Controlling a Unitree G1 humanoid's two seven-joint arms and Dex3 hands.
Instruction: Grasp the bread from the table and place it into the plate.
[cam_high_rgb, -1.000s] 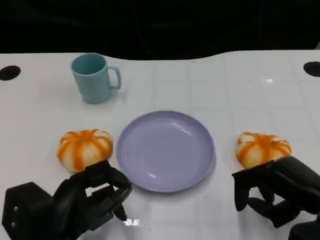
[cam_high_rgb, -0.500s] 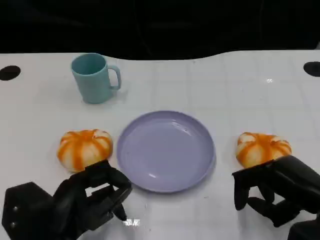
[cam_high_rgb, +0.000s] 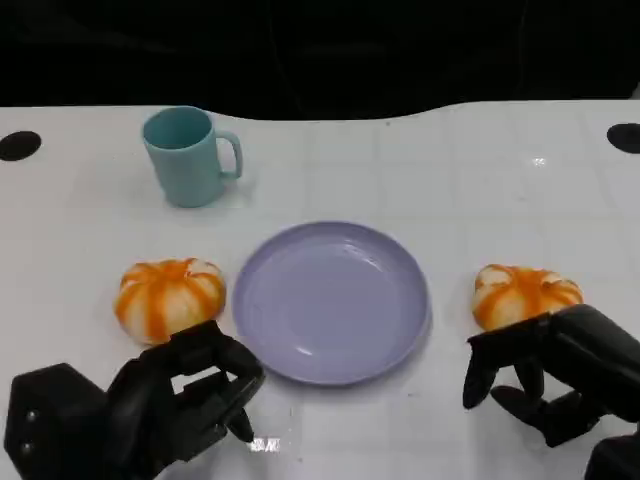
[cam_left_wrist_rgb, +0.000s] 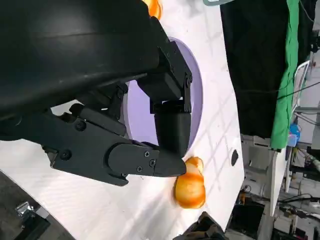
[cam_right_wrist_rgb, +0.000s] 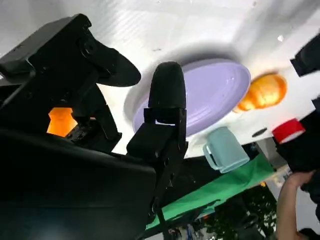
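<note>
The lilac plate (cam_high_rgb: 330, 300) lies bare at the table's middle. One orange-striped bread (cam_high_rgb: 168, 297) sits just left of it, another bread (cam_high_rgb: 525, 295) just right of it. My left hand (cam_high_rgb: 185, 395) hovers near the front edge, just short of the left bread, holding nothing, its fingers loosely bent. My right hand (cam_high_rgb: 550, 375) hovers at the near side of the right bread with its fingers apart and nothing between them. The right wrist view shows the right bread (cam_right_wrist_rgb: 60, 122) behind my hand's fingers (cam_right_wrist_rgb: 167, 95), with the plate (cam_right_wrist_rgb: 215, 95) beyond.
A teal cup (cam_high_rgb: 190, 155) stands at the back left, handle to the right. Dark round holes (cam_high_rgb: 18, 145) mark the table's far corners. A person's hand (cam_right_wrist_rgb: 295, 200) appears beyond the table in the right wrist view.
My right hand has crept slightly up toward the right bread and its fingers have spread a little. The left hand, both breads and the plate are unmoved.
</note>
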